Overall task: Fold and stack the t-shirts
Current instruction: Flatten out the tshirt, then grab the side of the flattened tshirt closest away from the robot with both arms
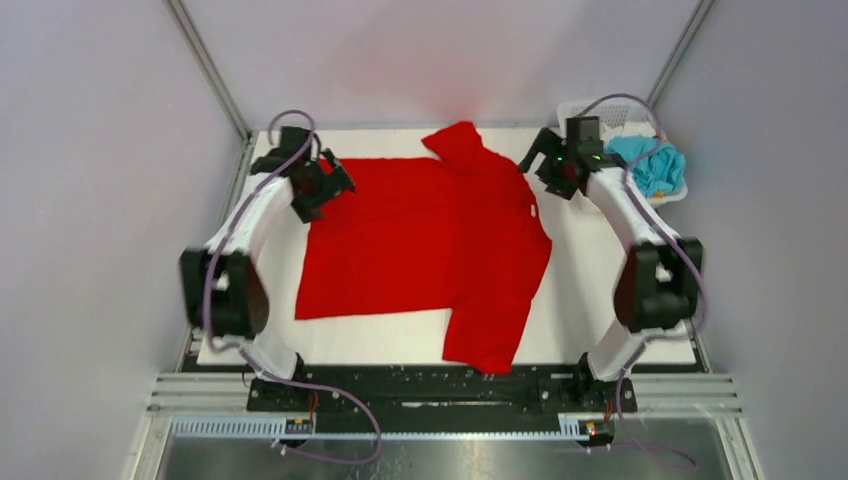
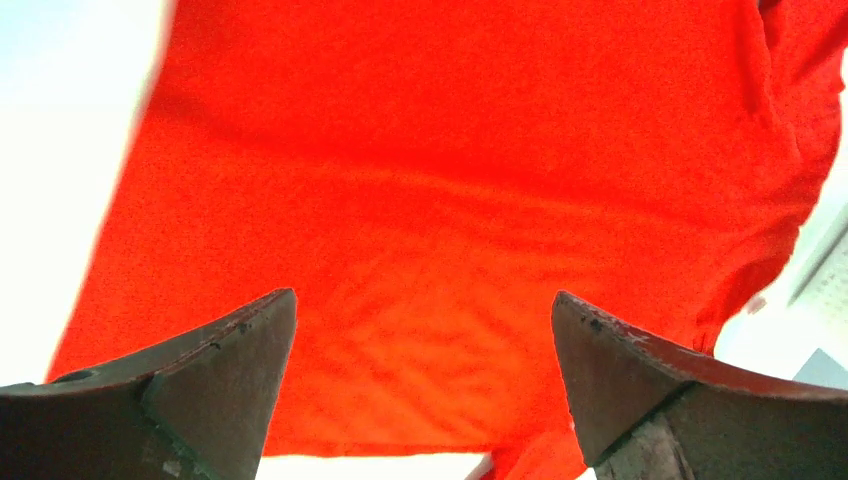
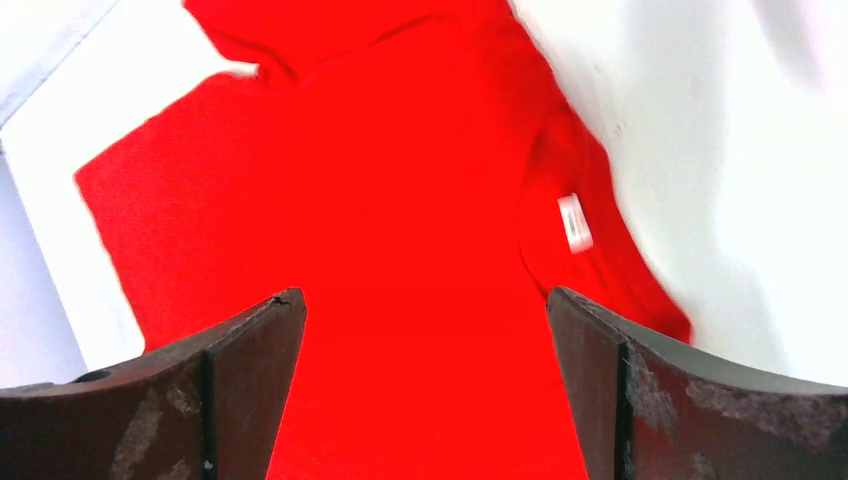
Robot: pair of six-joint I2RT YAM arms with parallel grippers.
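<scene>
Though partly hidden, turquoise t-shirt point(image 1: 655, 166) in basket point(image 1: 572, 110)

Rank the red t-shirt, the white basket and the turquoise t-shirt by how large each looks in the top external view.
Largest to smallest:
1. red t-shirt, spread across the table
2. white basket, only partly in view
3. turquoise t-shirt, bunched inside the basket

Top view: your left gripper point(image 1: 318, 188) covers the far left corner of the red t-shirt point(image 1: 420, 240); your right gripper point(image 1: 545, 163) hides part of the basket point(image 1: 570, 108), where the turquoise-blue t-shirt point(image 1: 655, 168) lies bunched, its shape unreadable. Wrist views: the frame edges crop the red cloth; the label point(image 3: 574, 222) print is too small to read
</scene>
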